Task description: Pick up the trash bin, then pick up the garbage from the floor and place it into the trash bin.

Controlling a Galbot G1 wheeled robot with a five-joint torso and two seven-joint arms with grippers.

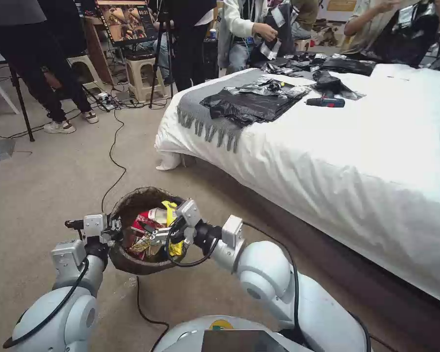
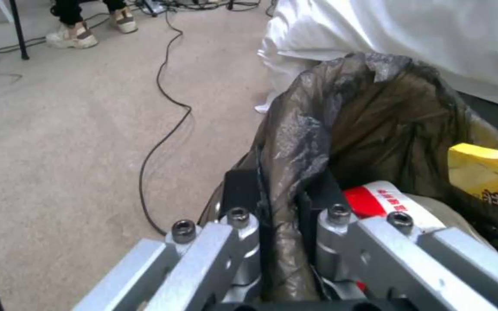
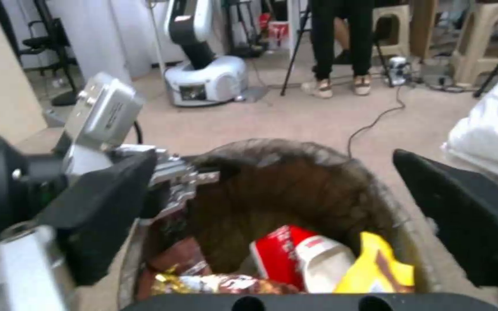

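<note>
Trash bin (image 1: pixel 132 208) hangs off the carpet in front of the robot, roughly upright, long axis near vertical, mouth tipped slightly toward the head camera. Small round bucket, dark brown-black bag (image 2: pixel 370 125) lining it and folded over the rim, crinkled and semi-sheer. Inside sits the garbage (image 1: pixel 149 230): a red-and-white packet (image 3: pixel 295 259), a yellow wrapper (image 3: pixel 376 268), a brown shiny wrapper (image 3: pixel 214 283), piled toward the robot-side wall. Left gripper (image 1: pixel 113 229) is at the bin's left rim, fingers (image 2: pixel 240 190) closed narrow with the bagged rim pinched between them, one finger outside and one inside. Right gripper (image 1: pixel 168 233) hovers over the bin's mouth just above the litter, its black fingers (image 3: pixel 468 216) spread wide with nothing between them. Beige carpet floor (image 1: pixel 49 181) lies under the bin, a black cable (image 1: pixel 113 146) trailing across it. To the robot's right stands a bed with white cover (image 1: pixel 357 166), its corner near the bin.
</note>
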